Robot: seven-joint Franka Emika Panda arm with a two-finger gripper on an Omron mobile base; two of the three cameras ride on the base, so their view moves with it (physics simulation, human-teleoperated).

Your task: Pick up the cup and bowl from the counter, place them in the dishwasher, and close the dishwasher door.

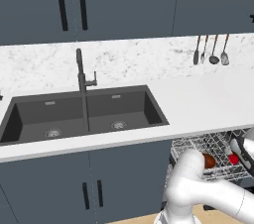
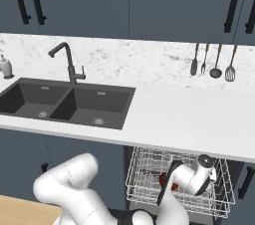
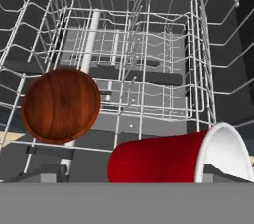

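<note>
The cup lies on its side in the dishwasher wire rack just below the hand, pale mouth to the right, with the bowl upturned beside it. Whether the jaws are released or clenched cannot be told. From the base views, arm links hide most of both items

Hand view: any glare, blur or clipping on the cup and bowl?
Hand view: sharp, no glare; soft even light on the bowl; the cup, lying on its side, is cut by the bottom band. Left base view: the robot's arm partly hides the bowl in the rack.
</note>
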